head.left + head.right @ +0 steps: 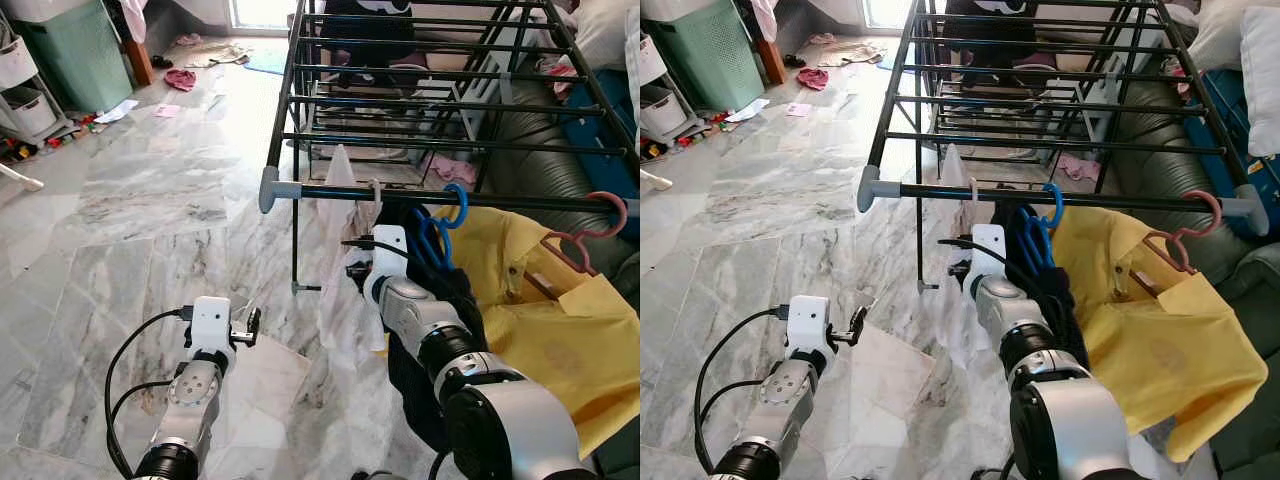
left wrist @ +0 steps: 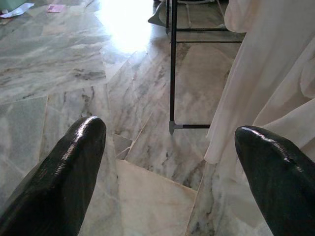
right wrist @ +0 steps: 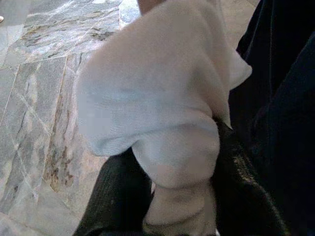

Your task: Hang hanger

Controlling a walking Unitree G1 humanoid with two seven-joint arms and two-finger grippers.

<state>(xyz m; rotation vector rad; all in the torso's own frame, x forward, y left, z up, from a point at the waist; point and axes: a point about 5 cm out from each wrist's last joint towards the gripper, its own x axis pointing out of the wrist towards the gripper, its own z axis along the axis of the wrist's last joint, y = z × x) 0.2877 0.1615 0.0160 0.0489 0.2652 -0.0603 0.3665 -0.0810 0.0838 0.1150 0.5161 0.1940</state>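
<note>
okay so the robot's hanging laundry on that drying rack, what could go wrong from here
The right gripper pinches only a fold of the white garment, so pulling away could drag its hanger hook off the front rail. The right arm also crowds the dark garment on the blue hanger and might snag it.

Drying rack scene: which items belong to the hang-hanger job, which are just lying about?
Job:
- black metal drying rack
- white garment on a pale hanger
- right claw, shut on the white garment
- left claw, open above the floor

Lying about:
- yellow shirt on a pink hanger
- blue plastic hanger
- green laundry basket
- red cloth on the floor
</note>
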